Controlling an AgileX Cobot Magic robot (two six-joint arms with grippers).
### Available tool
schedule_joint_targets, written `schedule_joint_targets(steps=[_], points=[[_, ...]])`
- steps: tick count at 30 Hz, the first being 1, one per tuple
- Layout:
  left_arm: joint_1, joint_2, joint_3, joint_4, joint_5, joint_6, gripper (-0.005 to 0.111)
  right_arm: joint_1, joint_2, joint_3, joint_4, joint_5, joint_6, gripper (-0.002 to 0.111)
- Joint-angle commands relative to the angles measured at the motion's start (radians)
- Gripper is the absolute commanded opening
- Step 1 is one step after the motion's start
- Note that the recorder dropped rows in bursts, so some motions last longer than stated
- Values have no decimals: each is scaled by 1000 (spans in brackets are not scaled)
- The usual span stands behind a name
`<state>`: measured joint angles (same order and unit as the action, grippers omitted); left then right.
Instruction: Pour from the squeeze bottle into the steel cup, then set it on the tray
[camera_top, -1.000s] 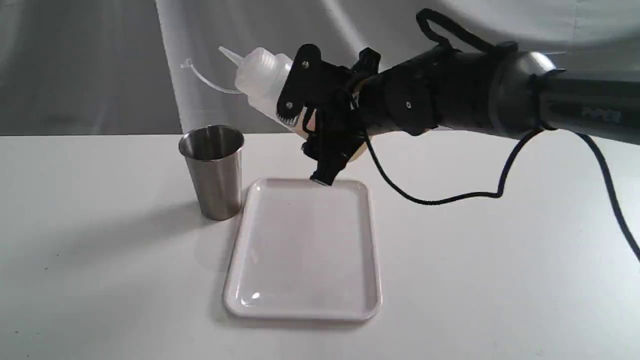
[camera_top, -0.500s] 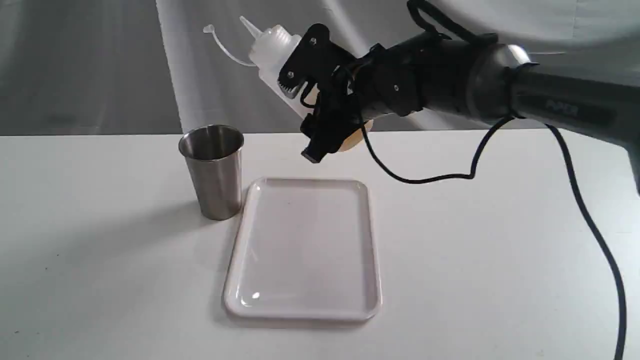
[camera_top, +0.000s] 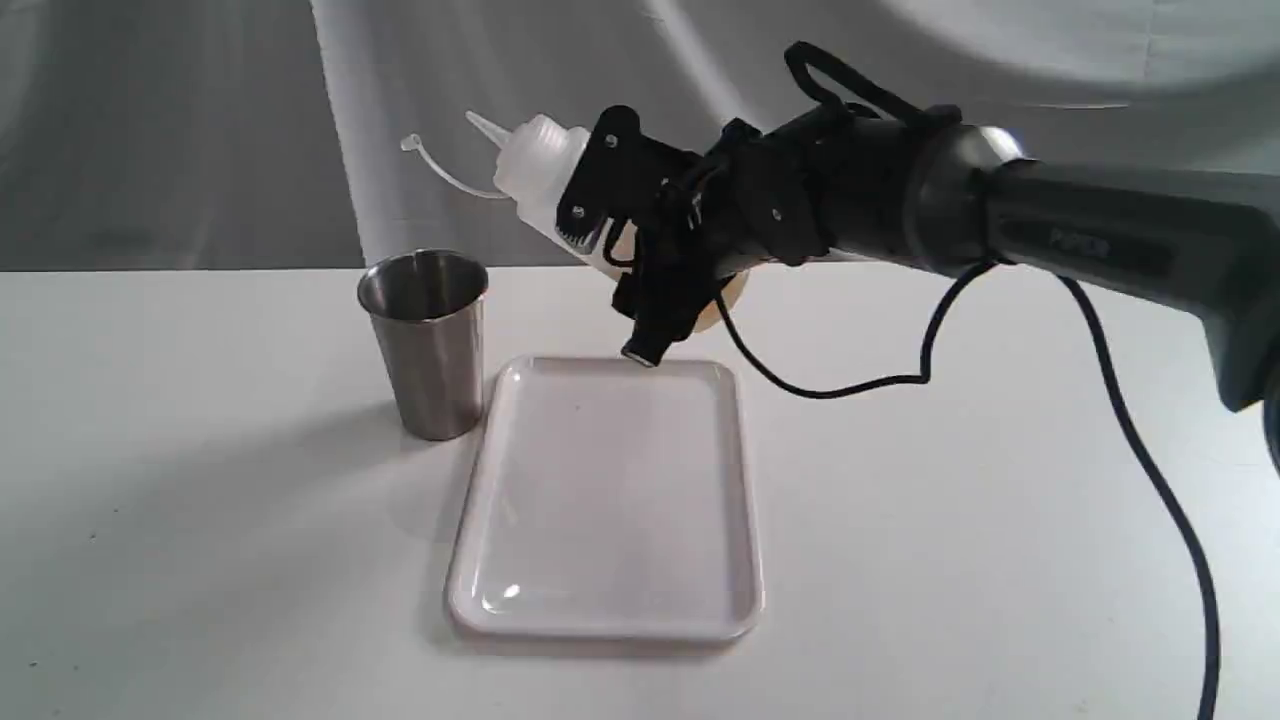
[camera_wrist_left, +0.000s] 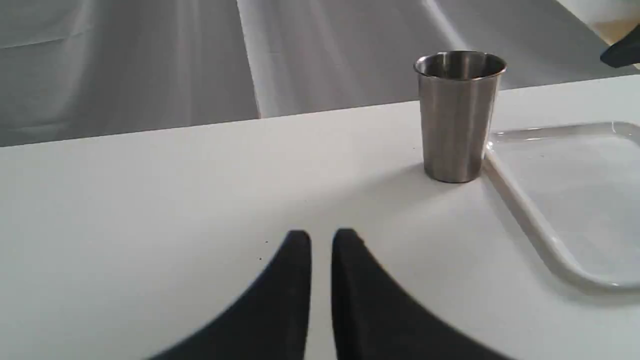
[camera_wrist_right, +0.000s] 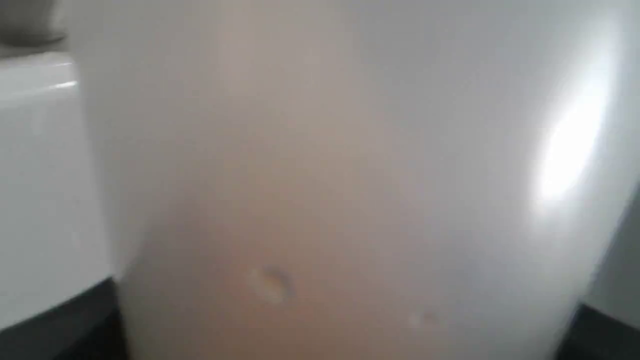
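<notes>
Above the far edge of the tray (camera_top: 610, 630), the squeeze bottle (camera_top: 535, 170) hangs tilted in the air, pinched across its body by the right gripper (camera_top: 610, 270). Its nozzle (camera_top: 482, 127) points up and toward the cup's side, and the thin cap strap (camera_top: 440, 172) curls loose beyond it. The bottle is translucent whitish plastic, and amber liquid (camera_wrist_right: 300, 280) tints its lower part in the right wrist view. It looks light and soft-walled, so I judge that a mid-body hold suits it, and a harder pinch would likely push liquid out. The liquid's weight sits toward the base, which should help it stand upright. The tray is flat, glossy and white with rounded corners and a low rim, probably slick under a plastic base. The steel cup (camera_top: 428, 345) is rigid brushed metal tapering downward, standing on the white table (camera_top: 200, 500) just beside the tray. The left gripper (camera_wrist_left: 321, 240) is held well above the table, fingers almost pressed together, holding nothing
</notes>
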<state>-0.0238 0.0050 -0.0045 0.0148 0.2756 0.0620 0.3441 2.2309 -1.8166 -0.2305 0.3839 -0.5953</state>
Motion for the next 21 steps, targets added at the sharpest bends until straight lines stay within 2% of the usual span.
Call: schedule_joint_targets(steps=[1, 21], points=[[1, -5, 4, 4, -10, -1, 8, -5, -11, -12, -17, -72, -6, 0], [1, -5, 4, 4, -10, -1, 8, -10, -19, -12, 6, -156, -6, 0]])
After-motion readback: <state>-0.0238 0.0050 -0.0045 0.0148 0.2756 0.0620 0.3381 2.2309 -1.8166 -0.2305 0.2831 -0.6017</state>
